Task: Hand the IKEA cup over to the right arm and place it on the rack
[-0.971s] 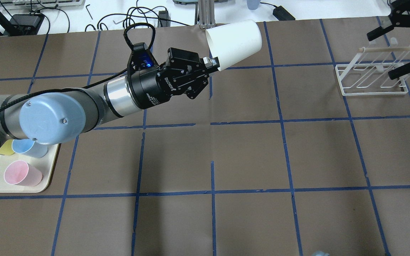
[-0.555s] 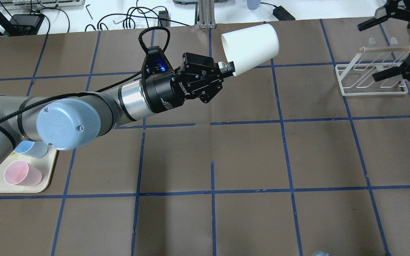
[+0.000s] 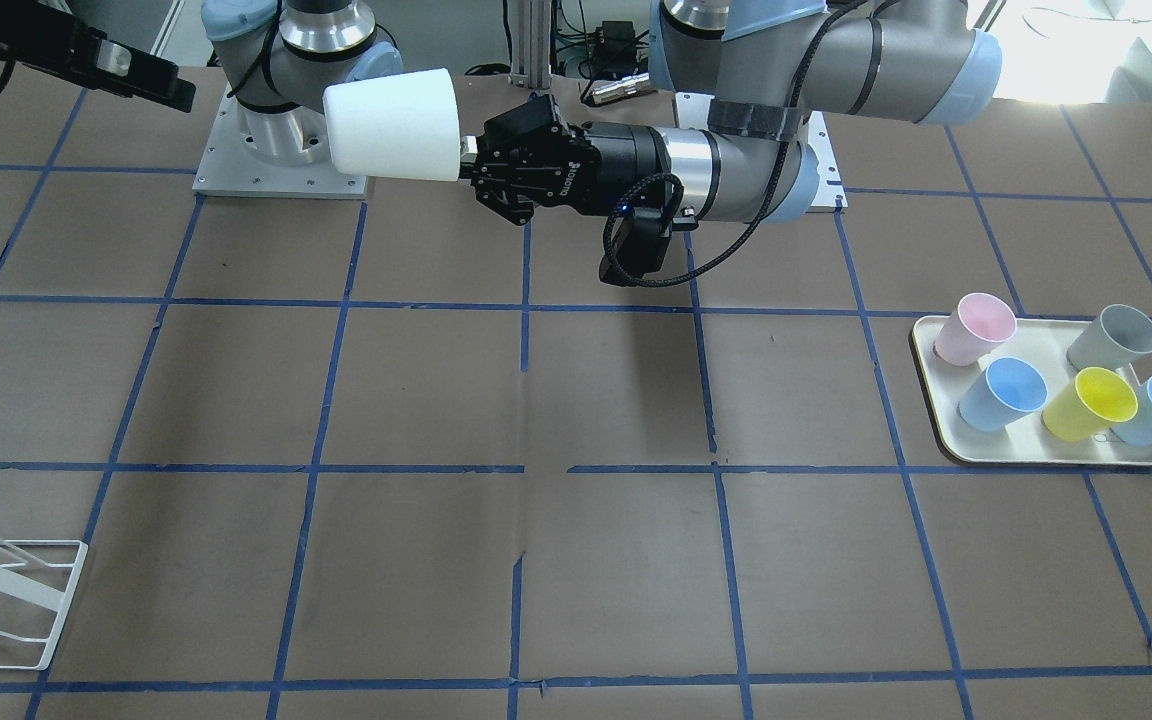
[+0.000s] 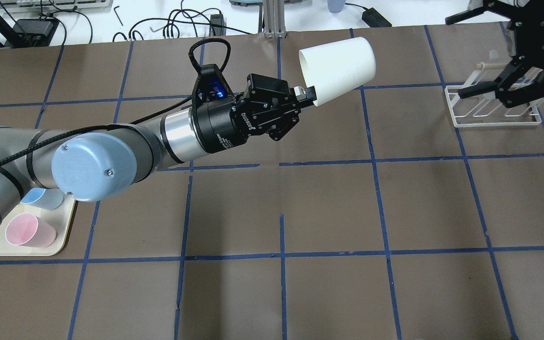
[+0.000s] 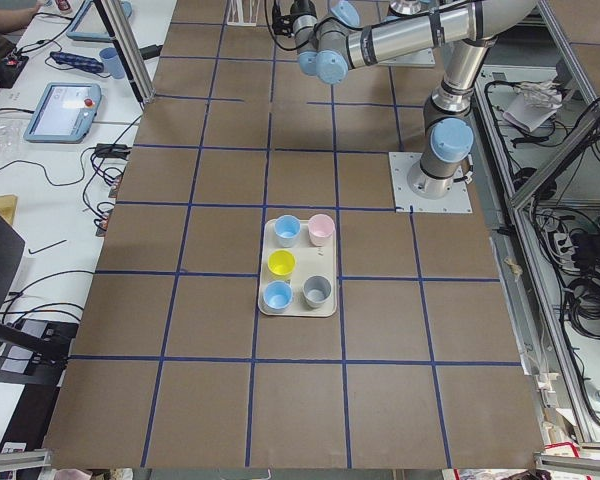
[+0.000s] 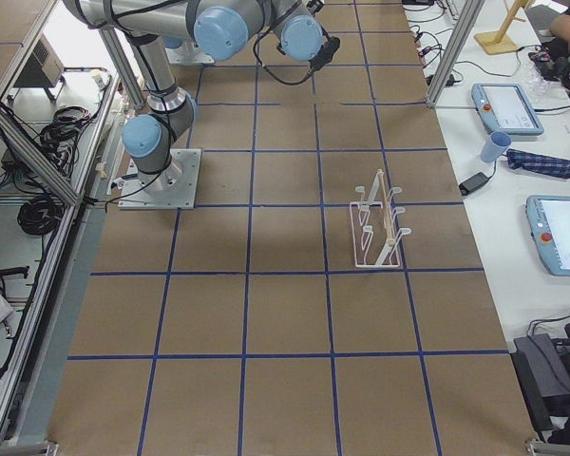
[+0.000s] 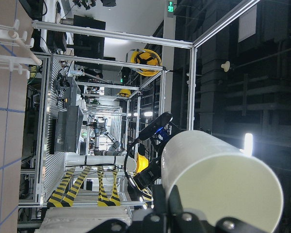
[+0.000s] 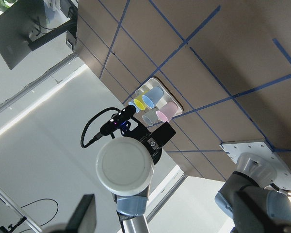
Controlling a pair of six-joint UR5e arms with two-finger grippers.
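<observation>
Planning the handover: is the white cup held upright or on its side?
On its side: the IKEA cup juts out roughly level from the left tool, pinched at its rim, base outward.

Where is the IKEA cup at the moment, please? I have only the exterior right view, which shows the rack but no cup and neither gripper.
Observer: The IKEA cup is in the air on its side, and the left gripper is shut on its rim.
Operator: Thank you. How does the right gripper stand for the handover?
Observer: The right gripper is open, with a clear gap between it and the cup's base, which faces it.
</observation>
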